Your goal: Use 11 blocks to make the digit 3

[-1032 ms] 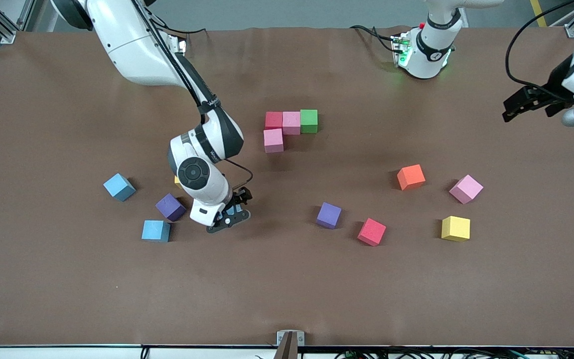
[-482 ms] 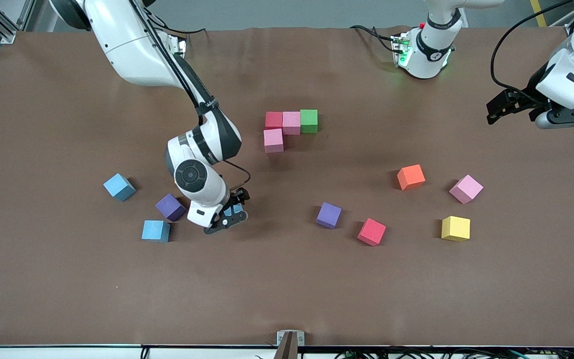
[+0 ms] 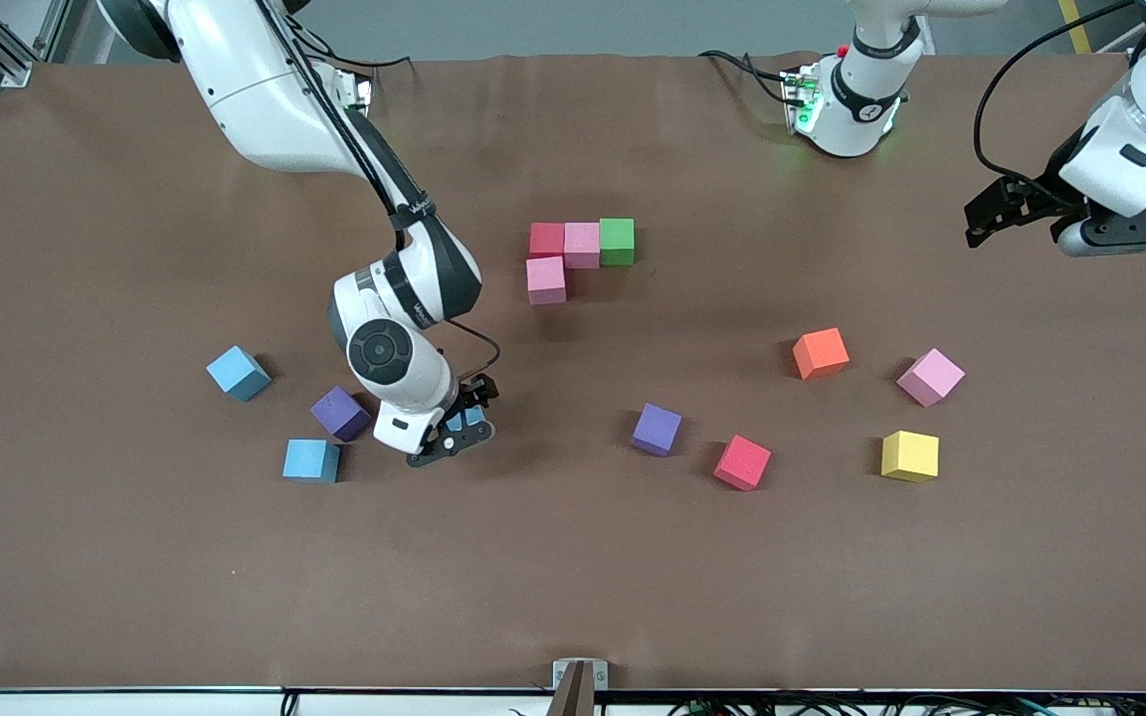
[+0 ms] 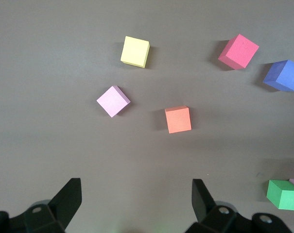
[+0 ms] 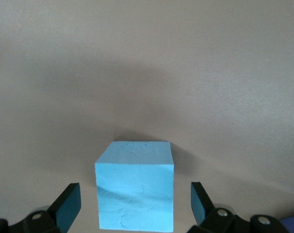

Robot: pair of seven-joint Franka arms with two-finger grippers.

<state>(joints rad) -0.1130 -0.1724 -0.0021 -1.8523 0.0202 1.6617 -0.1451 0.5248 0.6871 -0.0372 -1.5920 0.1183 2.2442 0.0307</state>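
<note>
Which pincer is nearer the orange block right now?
Left. The left pincer hangs open above the table toward its own end from the orange block; the right pincer is low, open around a light blue block.

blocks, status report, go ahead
Right gripper open, straddling a light blue block. Left gripper open, waiting high over table. Four blocks placed. Nothing in the way.

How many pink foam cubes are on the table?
3. One pink cube beside the green foam cube, another just nearer the camera; the third beside the orange foam cube, toward the left arm's end. The right arm may hide more.
</note>
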